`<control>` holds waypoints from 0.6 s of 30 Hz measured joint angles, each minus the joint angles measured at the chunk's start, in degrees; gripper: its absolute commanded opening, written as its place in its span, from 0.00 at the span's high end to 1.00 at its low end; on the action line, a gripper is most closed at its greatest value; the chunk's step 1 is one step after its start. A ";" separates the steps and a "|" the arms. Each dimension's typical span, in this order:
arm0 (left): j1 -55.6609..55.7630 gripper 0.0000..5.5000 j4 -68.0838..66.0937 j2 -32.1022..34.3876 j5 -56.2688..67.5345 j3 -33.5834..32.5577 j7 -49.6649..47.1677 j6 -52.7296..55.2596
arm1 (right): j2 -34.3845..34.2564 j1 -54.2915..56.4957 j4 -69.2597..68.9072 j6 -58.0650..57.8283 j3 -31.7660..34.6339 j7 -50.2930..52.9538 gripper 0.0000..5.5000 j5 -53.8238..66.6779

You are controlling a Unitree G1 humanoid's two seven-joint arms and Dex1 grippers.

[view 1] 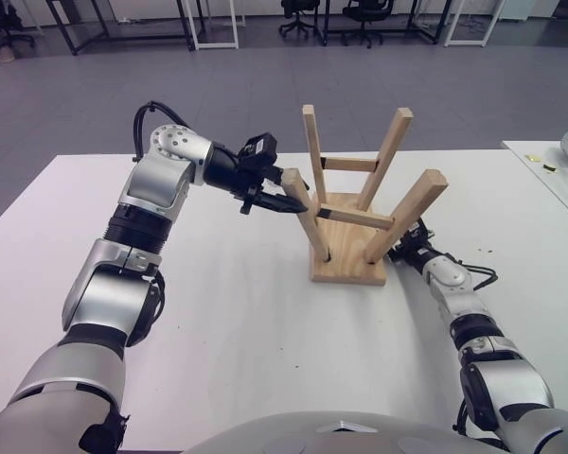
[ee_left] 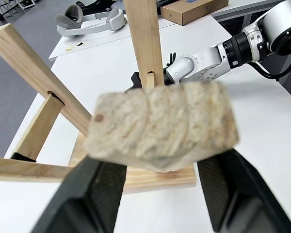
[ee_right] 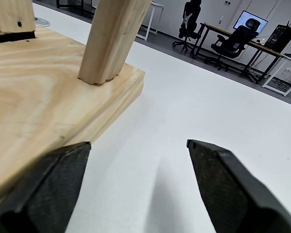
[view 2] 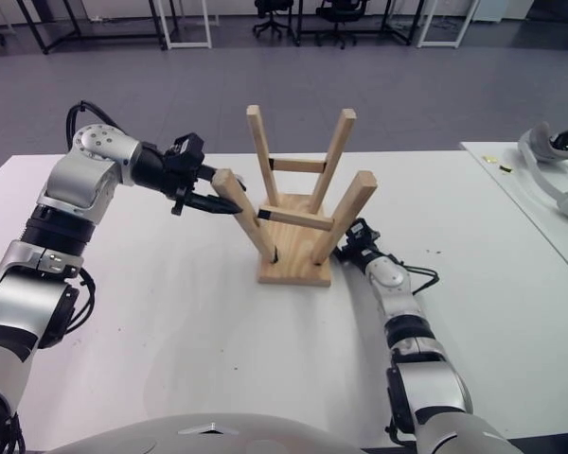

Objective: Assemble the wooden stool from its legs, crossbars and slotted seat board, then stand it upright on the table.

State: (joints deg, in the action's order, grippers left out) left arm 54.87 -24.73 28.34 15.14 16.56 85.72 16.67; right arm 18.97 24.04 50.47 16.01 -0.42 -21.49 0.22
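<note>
- Head views: wooden stool (view 1: 409, 213) upside down near the middle of the table (view 1: 237, 322). Seat board (view 1: 346, 272) flat on the table, four legs (view 1: 384, 156) pointing up, crossbars (view 1: 350, 164) between them. Probably placed so for pushing parts down into the slots from above; not yet stood upright.
- Same views: left gripper (view 1: 295, 203) at 9 o'clock from the stool, pinching the near-left leg (view 1: 310, 227) just under its free end. Likely for steadying it or seating it in its slot.
- Same views: right gripper (view 1: 404, 242) low over the table at 4 o'clock from the seat board, close to that corner. Perhaps for stopping the board from sliding.
- Left wrist view: left fingers (ee_left: 92, 199) pressed on both sides of the same leg. Headset (ee_left: 87, 22) and cardboard box (ee_left: 194, 7) on the tables behind.
- Right wrist view: right fingers (ee_right: 43, 184) spread wide, holding nothing. One just beside the seat board's edge; touching or not, hard to tell.
- Writing: none readable on the wood, the box or the headset.
</note>
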 measured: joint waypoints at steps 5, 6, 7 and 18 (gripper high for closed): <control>1.43 0.63 -3.67 -0.90 -0.02 -0.36 0.26 0.06 | -0.06 -2.72 -3.97 -0.13 -0.64 -1.66 0.32 0.52; 1.66 0.63 -4.33 -1.04 -0.03 -0.51 0.32 0.08 | -0.06 -2.83 -4.21 -0.12 -0.82 -1.68 0.32 0.51; 1.67 0.63 -4.64 -1.11 -0.03 -0.72 0.35 0.09 | -0.05 -3.12 -4.65 -0.08 -0.99 -1.68 0.32 0.47; 1.80 0.63 -6.27 -2.18 0.01 -1.13 1.09 1.74 | 1.37 -3.64 -6.15 1.14 -4.10 -1.33 0.32 -1.91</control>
State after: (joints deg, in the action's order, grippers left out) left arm 56.66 -31.00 26.17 15.15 15.43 86.81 18.40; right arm 20.34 20.40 44.32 17.15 -4.52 -22.83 -1.69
